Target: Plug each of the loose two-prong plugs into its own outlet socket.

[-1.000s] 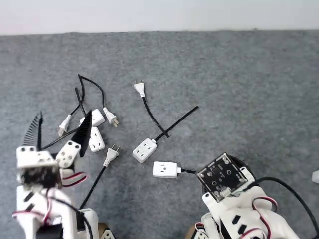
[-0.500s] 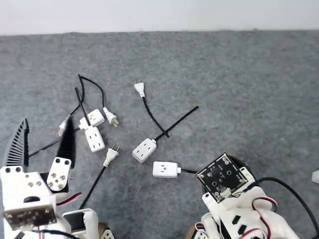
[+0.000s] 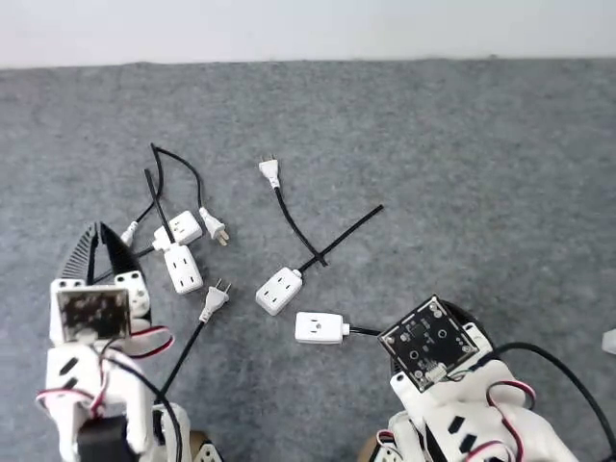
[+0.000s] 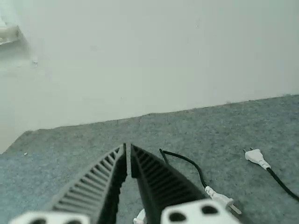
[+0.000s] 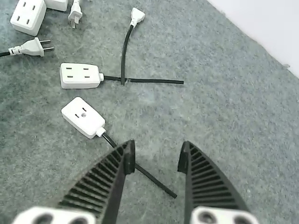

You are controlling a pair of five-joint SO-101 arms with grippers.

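Grey carpet [image 3: 462,144] with scattered plugs [image 3: 269,171] and sockets [image 3: 279,290]; left fingers [image 4: 154,177] together (empty), right fingers [image 5: 114,172] apart.

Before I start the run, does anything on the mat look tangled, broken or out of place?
Nothing looks broken. Two black cords cross beside the middle socket, and they could snag when either is pulled.
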